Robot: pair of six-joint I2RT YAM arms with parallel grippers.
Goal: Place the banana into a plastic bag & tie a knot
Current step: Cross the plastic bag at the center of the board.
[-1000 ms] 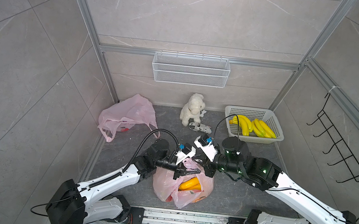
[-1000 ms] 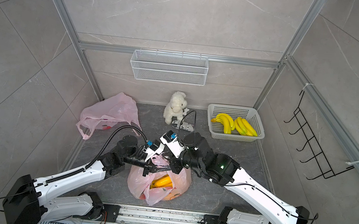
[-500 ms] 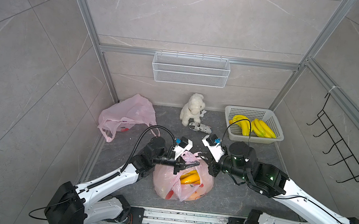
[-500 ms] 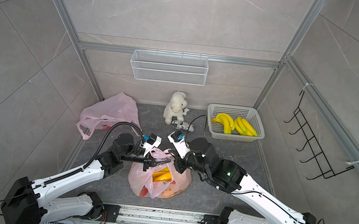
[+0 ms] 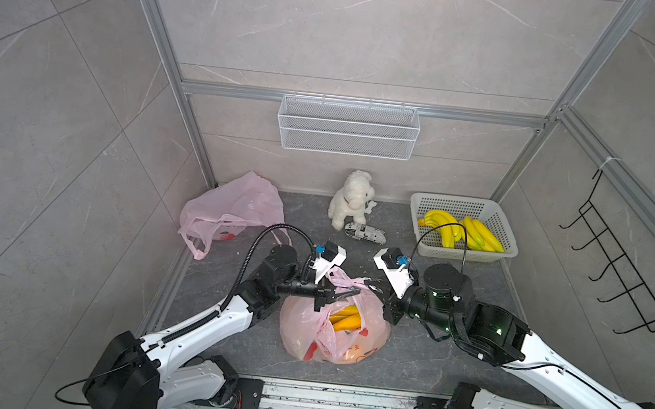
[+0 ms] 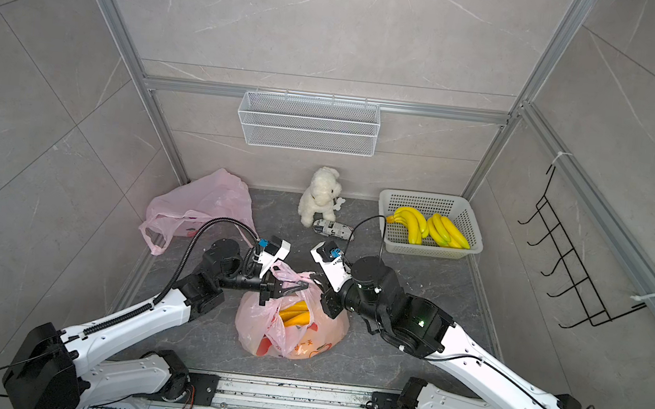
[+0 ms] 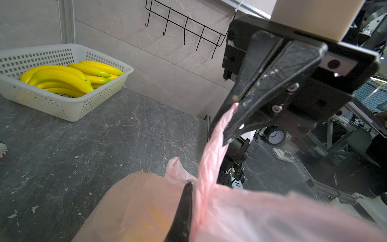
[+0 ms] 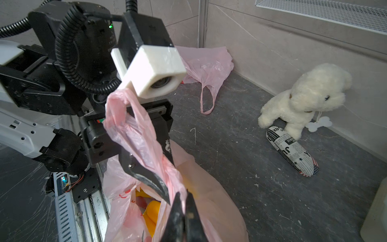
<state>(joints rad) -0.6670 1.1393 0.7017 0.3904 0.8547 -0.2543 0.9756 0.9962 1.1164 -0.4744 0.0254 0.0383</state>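
Clock is laid on a top view: 12 at the back wall, 6 at the rail.

The plastic bag [image 5: 306, 328] sits on the dark tabletop [image 5: 424, 369], just off centre toward 6. The banana [image 5: 343, 319] is inside, yellow showing through the gaping mouth. Loading looks done, so you are in the knot step.

The left gripper [image 5: 343, 293] reaches in from 9 with its jaws closed. One handle [image 8: 134, 130] is looped over it and, as far as the wrist views show, nipped at the tips. The right gripper [image 5: 368, 283] reaches in from 3, jaws clamped on the same handle [image 7: 211, 159], which is twisted into a cord. The tips nearly meet above the mouth. No crossing or knot is visible yet.

Bystanders, all well apart from the work:
- basket [image 5: 478, 254] with spare bananas [image 5: 460, 232] at 2
- second pink bag [image 5: 234, 204] at 10
- plush dog [image 5: 351, 199] at 12

Next move, my read: you must cross the two handles and feed one under the other, so one side has to release and re-grip. Keep the pull low and sideways. The film is thin and slack and the bag is light, so an upward tug could tip the banana out.
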